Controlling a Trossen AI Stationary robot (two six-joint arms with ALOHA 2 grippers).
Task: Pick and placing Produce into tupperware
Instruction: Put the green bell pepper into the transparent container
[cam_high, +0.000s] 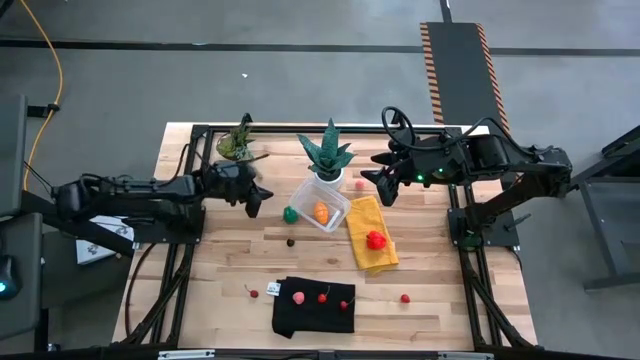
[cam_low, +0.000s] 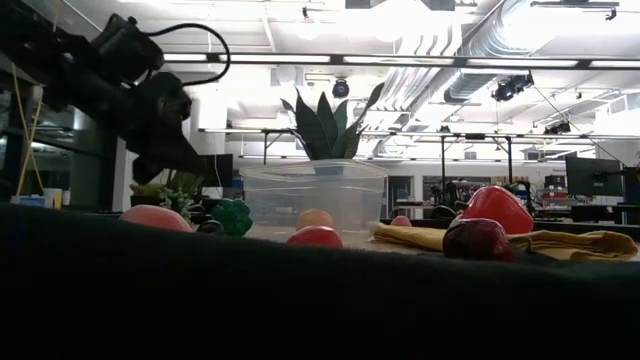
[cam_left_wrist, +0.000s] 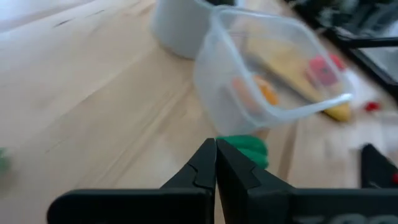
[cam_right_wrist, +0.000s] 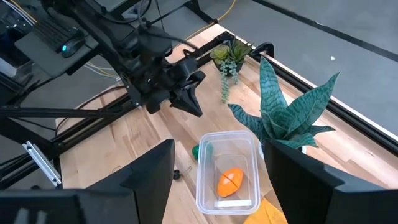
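The clear tupperware (cam_high: 322, 205) stands on the wood table in front of the white plant pot, with one orange piece of produce (cam_right_wrist: 231, 181) inside. A green piece (cam_high: 290, 213) lies on the table beside its left wall. My left gripper (cam_high: 256, 203) is shut and empty, a short way left of the green piece (cam_left_wrist: 246, 149), with its fingertips (cam_left_wrist: 216, 163) pointing at it. My right gripper (cam_high: 384, 192) hangs open and empty above the table, right of the tupperware. A red piece (cam_high: 376, 239) rests on a yellow cloth (cam_high: 370, 225).
A spiky plant in a white pot (cam_high: 328, 155) and a small plant (cam_high: 237, 140) stand at the far edge. A black cloth (cam_high: 314, 312) near the front carries three red pieces. More small pieces lie loose: a dark one (cam_high: 291, 241), red ones (cam_high: 254, 293) (cam_high: 405, 297).
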